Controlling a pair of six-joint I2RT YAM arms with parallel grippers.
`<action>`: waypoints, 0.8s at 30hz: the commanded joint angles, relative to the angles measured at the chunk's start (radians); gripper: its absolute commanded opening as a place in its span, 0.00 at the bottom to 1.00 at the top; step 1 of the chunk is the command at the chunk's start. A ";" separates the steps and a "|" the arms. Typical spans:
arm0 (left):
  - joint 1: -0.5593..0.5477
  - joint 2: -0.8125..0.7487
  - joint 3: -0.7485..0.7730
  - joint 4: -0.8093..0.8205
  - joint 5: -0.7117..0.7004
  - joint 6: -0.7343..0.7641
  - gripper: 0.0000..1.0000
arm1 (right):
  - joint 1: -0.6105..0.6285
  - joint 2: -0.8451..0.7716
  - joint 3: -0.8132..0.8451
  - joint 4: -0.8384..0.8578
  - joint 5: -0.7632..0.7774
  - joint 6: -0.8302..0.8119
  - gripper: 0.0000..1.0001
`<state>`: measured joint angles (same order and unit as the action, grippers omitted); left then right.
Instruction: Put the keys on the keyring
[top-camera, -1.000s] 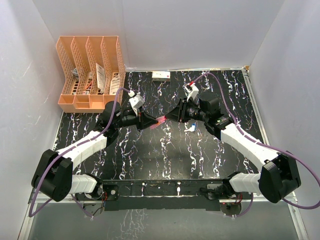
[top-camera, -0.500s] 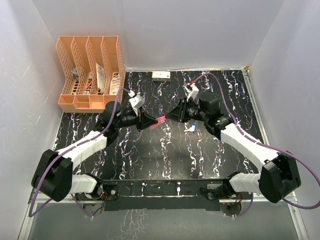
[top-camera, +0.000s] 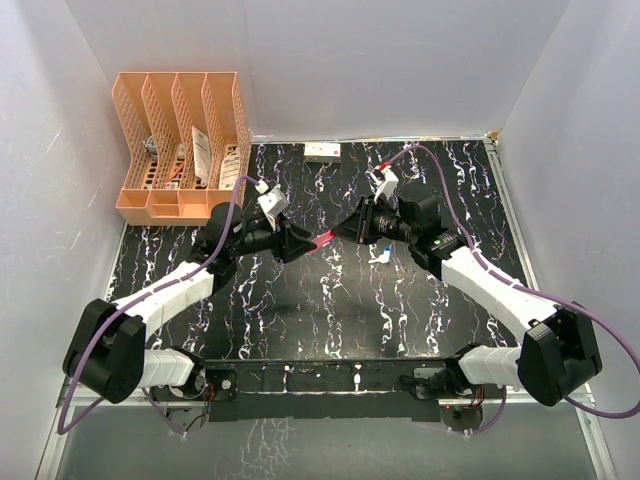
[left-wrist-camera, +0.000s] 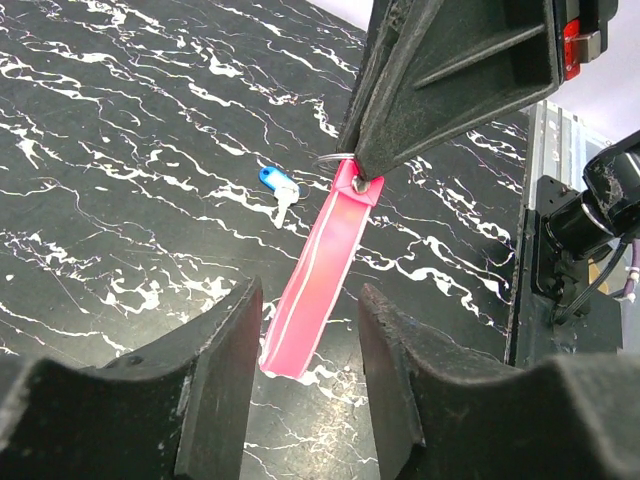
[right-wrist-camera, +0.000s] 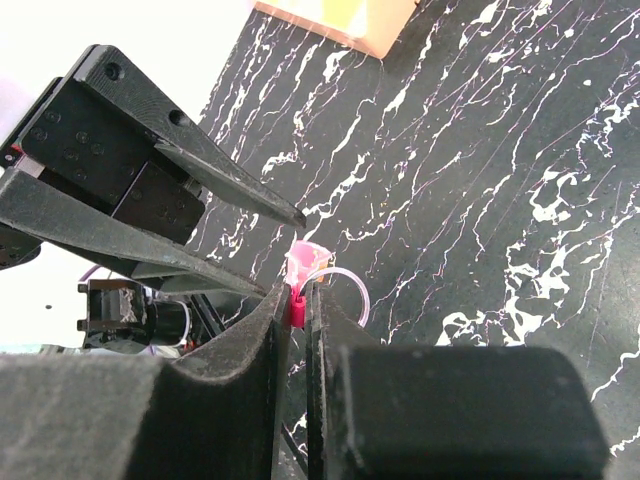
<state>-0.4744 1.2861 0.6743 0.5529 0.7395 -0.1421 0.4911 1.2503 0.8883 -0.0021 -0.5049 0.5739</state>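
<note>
The pink-red keyring strap (left-wrist-camera: 325, 278) hangs in the air between the two grippers; it also shows in the top view (top-camera: 325, 241). My right gripper (right-wrist-camera: 297, 300) is shut on its ring end, and the thin ring (right-wrist-camera: 345, 288) loops out beside the fingers. My left gripper (left-wrist-camera: 305, 375) is open, its jaws on either side of the strap's free lower end without touching it. The keys (left-wrist-camera: 280, 190), one blue-headed and one whitish-silver, lie on the black marbled table beyond the strap; they also show in the top view (top-camera: 379, 254) under the right arm.
An orange file rack (top-camera: 180, 145) stands at the back left. A small grey box (top-camera: 322, 151) lies at the back edge of the table. White walls close in the table on three sides. Purple cables run along both arms.
The left gripper has opened around the strap's free end. The right arm holds still with the strap.
</note>
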 joint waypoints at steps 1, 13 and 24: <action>0.003 -0.027 -0.005 0.057 0.018 -0.007 0.44 | 0.004 0.003 0.047 0.045 0.004 -0.013 0.08; -0.009 0.073 0.025 0.259 0.108 -0.064 0.53 | 0.004 0.012 0.051 0.059 -0.016 0.004 0.08; -0.102 0.139 0.090 0.157 0.061 0.090 0.55 | 0.004 0.027 0.068 0.053 -0.026 0.007 0.08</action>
<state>-0.5468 1.4269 0.7074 0.7227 0.8070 -0.1375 0.4911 1.2728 0.9073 0.0010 -0.5156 0.5781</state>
